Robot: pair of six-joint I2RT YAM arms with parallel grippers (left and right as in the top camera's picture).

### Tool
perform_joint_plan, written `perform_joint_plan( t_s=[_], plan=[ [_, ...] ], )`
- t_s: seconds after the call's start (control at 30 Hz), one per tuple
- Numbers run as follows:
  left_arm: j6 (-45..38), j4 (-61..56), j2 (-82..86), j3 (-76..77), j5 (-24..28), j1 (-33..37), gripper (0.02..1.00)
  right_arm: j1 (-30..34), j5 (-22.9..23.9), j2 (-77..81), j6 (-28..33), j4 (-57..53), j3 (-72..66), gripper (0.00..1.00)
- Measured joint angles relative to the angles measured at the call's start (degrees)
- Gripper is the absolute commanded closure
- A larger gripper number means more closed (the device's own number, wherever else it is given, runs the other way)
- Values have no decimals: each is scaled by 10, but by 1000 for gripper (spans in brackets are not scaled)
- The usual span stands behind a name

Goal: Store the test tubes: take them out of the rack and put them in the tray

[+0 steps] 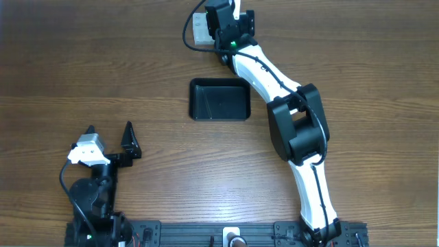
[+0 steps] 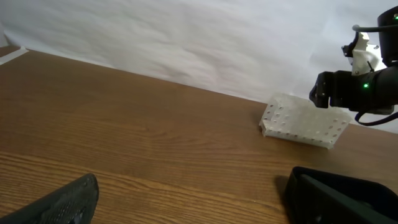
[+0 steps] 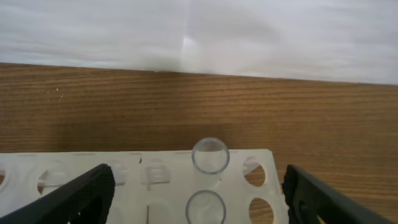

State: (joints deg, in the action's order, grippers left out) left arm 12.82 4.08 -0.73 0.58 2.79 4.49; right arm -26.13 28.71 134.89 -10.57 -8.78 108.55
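The left gripper [image 1: 110, 132] sits near its base, fingers spread. The black tray [image 1: 194, 103] lies mid-table. Beyond it, the right arm mostly hides the white rack [image 1: 199, 31]. The right gripper [image 3: 198, 186] is spread either side of two clear test tubes [image 3: 210, 155] standing in the rack, the nearer one cut off.

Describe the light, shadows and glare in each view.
Top view: even light, faint sheen inside the black tray. Left wrist view: thin shadow under the white rack. Right wrist view: bright streak on the white wall, glints on the tube.
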Motion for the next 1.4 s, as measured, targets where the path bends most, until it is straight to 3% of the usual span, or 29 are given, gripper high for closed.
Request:
perform_joint_plan(
  t_s=[0.33,0.73,1.07,1.4],
  plan=[
    [0,0,0,0,0,0,23,2,0,4,-11,0,0,154],
    [0,0,0,0,0,0,20,2,2,6,-15,-2,0,647],
    [0,0,0,0,0,0,20,2,7,10,-14,-12,0,879],
    [0,0,0,0,0,0,23,3,9,10,-12,-12,3,982]
  ],
)
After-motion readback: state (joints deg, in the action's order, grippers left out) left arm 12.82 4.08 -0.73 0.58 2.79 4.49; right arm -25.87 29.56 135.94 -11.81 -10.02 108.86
